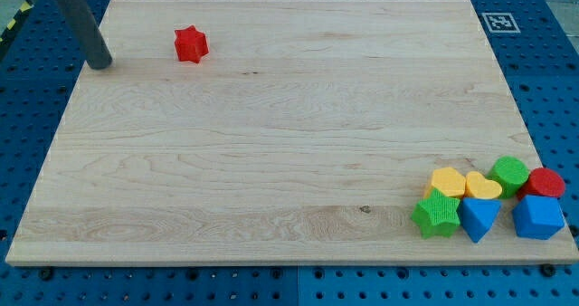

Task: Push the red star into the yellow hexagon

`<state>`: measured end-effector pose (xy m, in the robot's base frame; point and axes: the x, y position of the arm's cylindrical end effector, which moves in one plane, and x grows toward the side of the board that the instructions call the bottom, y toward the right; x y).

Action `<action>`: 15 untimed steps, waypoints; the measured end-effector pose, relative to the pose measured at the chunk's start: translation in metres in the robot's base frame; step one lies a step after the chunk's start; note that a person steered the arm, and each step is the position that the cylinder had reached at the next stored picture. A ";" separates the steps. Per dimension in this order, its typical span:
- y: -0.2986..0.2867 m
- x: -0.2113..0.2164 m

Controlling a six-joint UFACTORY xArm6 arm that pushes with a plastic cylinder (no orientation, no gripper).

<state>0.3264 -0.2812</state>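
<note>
The red star lies alone near the view's top left of the wooden board. My tip rests on the board to the star's left and slightly lower, apart from it by a clear gap. The yellow hexagon sits far away at the view's bottom right, in a cluster of blocks. It touches a yellow heart on its right and a green star below it.
The bottom-right cluster also holds a blue triangle, a green cylinder, a red cylinder and a blue block. A marker tag sits at the top right, off the board.
</note>
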 end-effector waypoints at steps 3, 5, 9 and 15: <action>0.218 0.020; 0.394 0.127; 0.263 0.057; 0.309 0.150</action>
<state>0.4768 0.0277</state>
